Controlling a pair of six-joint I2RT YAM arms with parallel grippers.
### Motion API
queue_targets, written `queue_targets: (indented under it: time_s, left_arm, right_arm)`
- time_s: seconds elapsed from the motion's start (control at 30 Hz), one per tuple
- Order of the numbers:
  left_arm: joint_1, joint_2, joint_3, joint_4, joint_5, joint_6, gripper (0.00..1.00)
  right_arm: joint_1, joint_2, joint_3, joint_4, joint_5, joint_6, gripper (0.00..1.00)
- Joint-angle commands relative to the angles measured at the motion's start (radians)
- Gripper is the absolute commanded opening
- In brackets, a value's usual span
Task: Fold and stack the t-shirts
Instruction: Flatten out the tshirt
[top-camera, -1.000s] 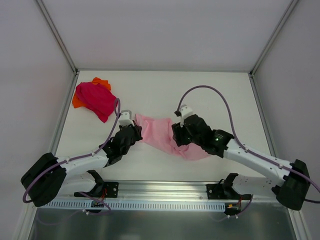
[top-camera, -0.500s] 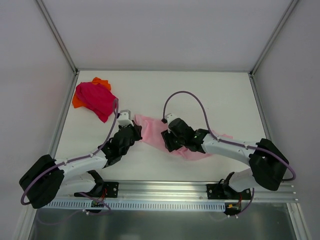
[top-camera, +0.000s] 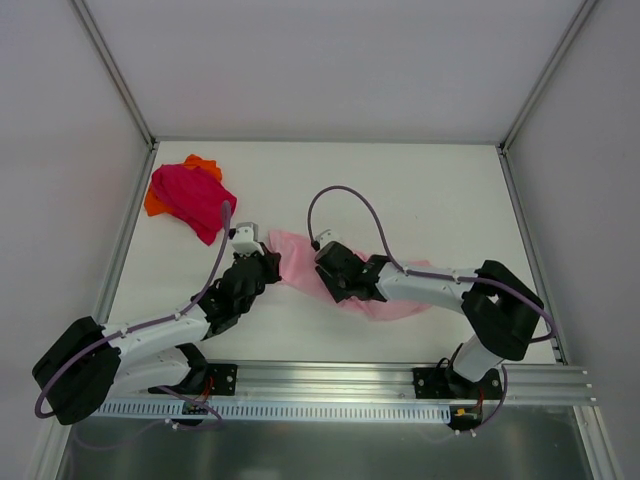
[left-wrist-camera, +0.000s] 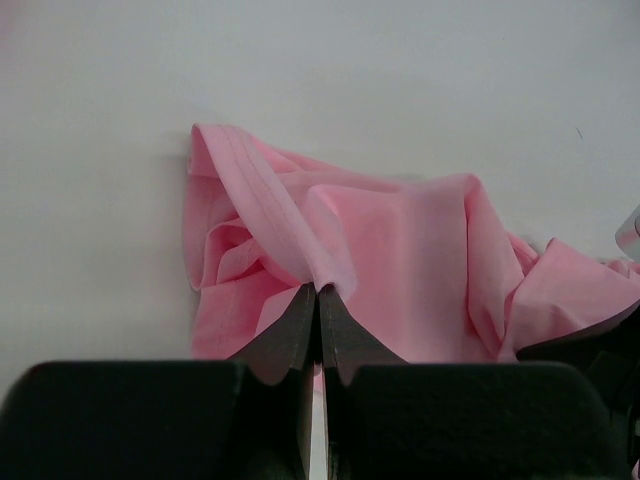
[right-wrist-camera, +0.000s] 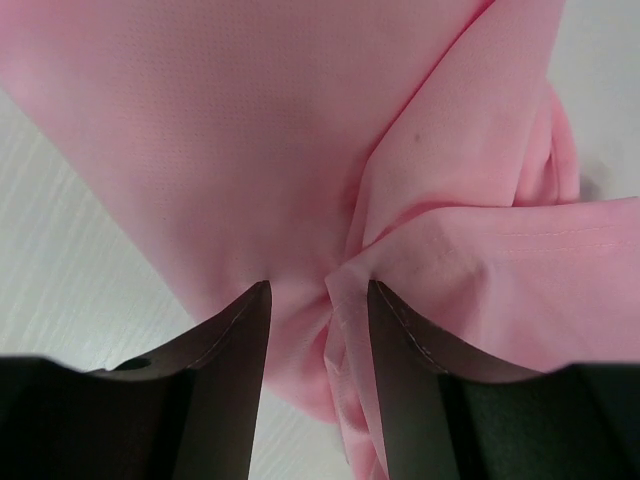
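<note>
One white surface (top-camera: 420, 190) carries everything. Two arms reach over it from the near edge, the left arm (top-camera: 150, 330) and the right arm (top-camera: 440, 285), and their ends meet close together near the middle.

There are three t-shirts. The light pink t-shirt (top-camera: 297, 262) lies crumpled in the middle of the surface, stretched between the two arm ends and trailing out under the right arm. The magenta t-shirt (top-camera: 190, 195) sits in a heap at the far left. It lies on top of the orange t-shirt (top-camera: 154, 205), which shows only at the heap's edges. That pair is well apart from the pink one.

The left jaws are clenched on a raised fold at the pink shirt's left side. The right jaws stand partly apart, astride a gathered ridge of the same shirt.
</note>
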Motion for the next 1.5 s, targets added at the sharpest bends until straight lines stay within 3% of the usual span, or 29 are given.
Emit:
queue_targets:
  time_s: [0.0,0.17,0.57,1.07,1.17,1.27,1.3,1.47]
  left_arm:
    - [-0.011,-0.020,-0.004,0.024,-0.026,0.028,0.00]
    - [-0.011,-0.014,-0.004,0.029,-0.028,0.031,0.00]
    - [-0.011,-0.046,-0.015,0.017,-0.037,0.037,0.00]
    - [-0.011,-0.066,-0.021,0.006,-0.049,0.045,0.00]
    - [-0.011,-0.064,-0.020,0.007,-0.045,0.045,0.00]
    - [-0.011,-0.063,-0.018,0.009,-0.042,0.045,0.00]
    - [-0.011,-0.060,-0.018,0.010,-0.040,0.045,0.00]
    - [-0.011,-0.008,-0.009,0.030,-0.034,0.045,0.00]
  right_arm:
    - [0.033,0.015,0.063,-0.042,0.140,-0.034,0.47]
    - [0.063,-0.002,0.056,-0.024,0.200,-0.055,0.47]
    - [0.096,0.009,0.122,-0.153,0.298,-0.058,0.46]
    - [0.073,0.078,0.132,-0.156,0.201,-0.048,0.47]
    - [0.067,0.102,0.140,-0.171,0.209,-0.043,0.40]
    - [0.063,0.110,0.143,-0.173,0.226,-0.035,0.16]
    - [0.063,0.111,0.145,-0.173,0.235,-0.032,0.01]
    - [0.056,0.111,0.175,-0.169,0.345,-0.066,0.01]
